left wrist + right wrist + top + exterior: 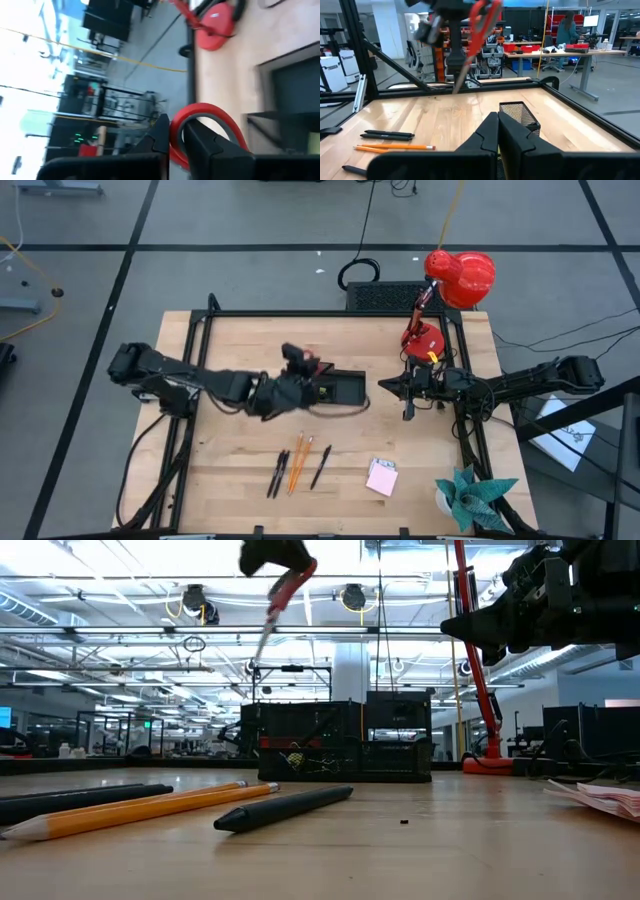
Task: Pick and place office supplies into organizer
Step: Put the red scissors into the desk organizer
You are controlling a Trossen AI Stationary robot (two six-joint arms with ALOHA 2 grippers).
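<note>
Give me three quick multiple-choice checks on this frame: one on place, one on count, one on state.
1. Where is the pink sticky-note pad?
A. inside the black mesh organizer tray
B. flat on the wooden table, near the teal paper plant
C. in the right gripper

2. How many orange pencils lie on the table?
A. two
B. five
C. none

3. What is the left gripper doing?
A. open over the pens
B. parked off the table
C. shut on the red-handled scissors, held in the air

Answers: 1 B, the high view shows it on bare wood beside the plant. 2 A, two lie side by side between the black pens. 3 C, the low view shows the scissors hanging well above the table.
</note>
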